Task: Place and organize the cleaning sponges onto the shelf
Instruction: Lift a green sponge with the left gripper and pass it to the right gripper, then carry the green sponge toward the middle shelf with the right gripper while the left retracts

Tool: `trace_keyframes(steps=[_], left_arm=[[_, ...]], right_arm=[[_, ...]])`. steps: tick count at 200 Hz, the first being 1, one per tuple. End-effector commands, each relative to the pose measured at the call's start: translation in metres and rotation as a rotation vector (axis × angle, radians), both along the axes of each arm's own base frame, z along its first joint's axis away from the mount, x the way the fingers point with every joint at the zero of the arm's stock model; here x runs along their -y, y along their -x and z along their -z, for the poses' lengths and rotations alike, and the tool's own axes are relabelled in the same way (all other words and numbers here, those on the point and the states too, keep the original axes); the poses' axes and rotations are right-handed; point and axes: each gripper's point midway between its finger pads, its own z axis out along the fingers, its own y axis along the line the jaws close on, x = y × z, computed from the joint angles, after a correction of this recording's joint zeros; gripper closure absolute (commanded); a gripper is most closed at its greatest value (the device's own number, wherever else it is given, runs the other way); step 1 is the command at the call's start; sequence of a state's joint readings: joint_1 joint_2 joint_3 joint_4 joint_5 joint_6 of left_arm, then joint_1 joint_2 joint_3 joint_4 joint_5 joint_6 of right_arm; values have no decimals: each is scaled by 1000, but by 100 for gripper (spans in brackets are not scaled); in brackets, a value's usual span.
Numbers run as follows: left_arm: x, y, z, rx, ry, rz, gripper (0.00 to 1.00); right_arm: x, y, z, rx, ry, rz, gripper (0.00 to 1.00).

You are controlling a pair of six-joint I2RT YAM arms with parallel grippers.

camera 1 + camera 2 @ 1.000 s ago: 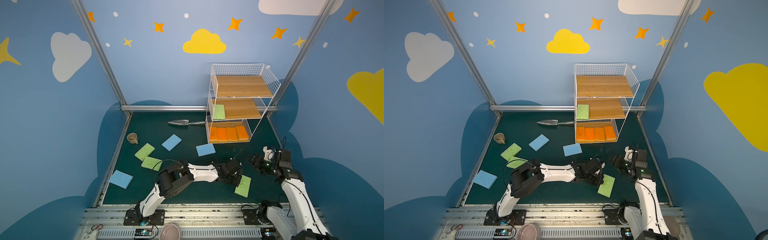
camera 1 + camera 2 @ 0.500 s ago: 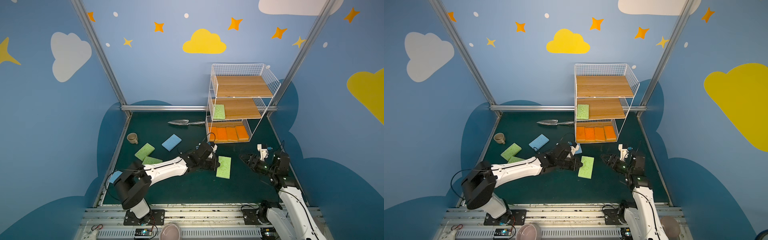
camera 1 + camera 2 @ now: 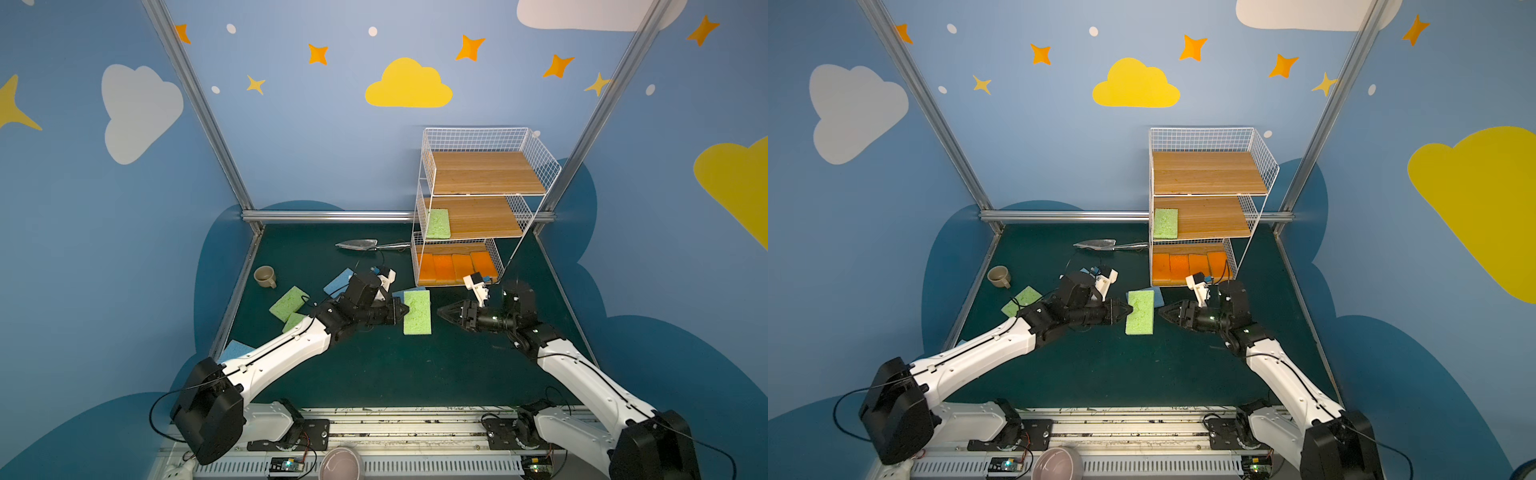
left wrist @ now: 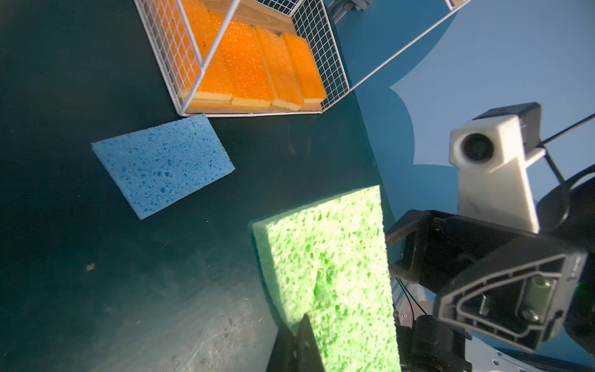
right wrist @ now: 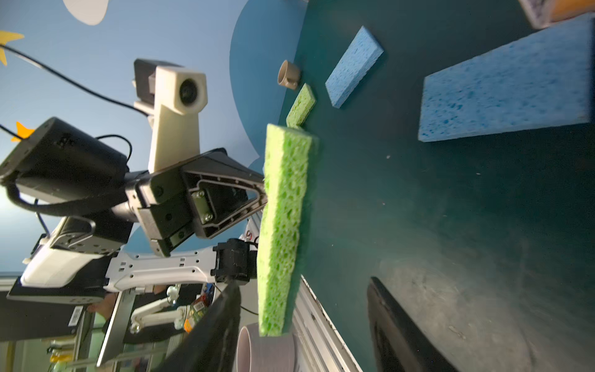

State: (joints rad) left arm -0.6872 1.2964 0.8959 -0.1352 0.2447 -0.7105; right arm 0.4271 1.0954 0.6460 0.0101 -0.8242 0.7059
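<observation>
Well, the left gripper [image 3: 406, 311] pinches a green sponge [image 3: 418, 312] up in the air before the shelf [image 3: 478, 174] (right gripper [image 3: 444, 311] is open, just beside), so it should hold steady while the right one grabs deep.

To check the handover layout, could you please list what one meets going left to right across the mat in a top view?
cup → green sponge by the cup → held green sponge → right gripper

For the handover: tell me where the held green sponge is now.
In a top view the green sponge is held above mid-table, pinched by the left gripper, just left of the open right gripper, in front of the shelf.
</observation>
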Motion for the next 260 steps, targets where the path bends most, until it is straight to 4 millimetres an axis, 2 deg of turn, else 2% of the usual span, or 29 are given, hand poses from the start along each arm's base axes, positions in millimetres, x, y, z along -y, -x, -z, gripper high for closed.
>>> trace_keyframes(steps=[1,39,99,142,196,260], left_arm=[[-7,10,9,-33,-10,12,97],[-11,8,8,-26,-7,-1,97],[-23,3,3,-20,2,-27,97],[-26,0,11,-29,1,-45,97],[-33,-7,19,-43,-4,-83,97],[-35,-13,15,-45,28,-100,97]], right_arm=[[-17,3,-5,19,9,-58,40],[-28,0,6,-21,34,-75,48],[-44,3,20,-58,45,-98,51],[-53,3,18,-74,36,-119,57],[-57,6,15,-85,9,-137,59],[-61,7,16,-104,-9,-151,61]])
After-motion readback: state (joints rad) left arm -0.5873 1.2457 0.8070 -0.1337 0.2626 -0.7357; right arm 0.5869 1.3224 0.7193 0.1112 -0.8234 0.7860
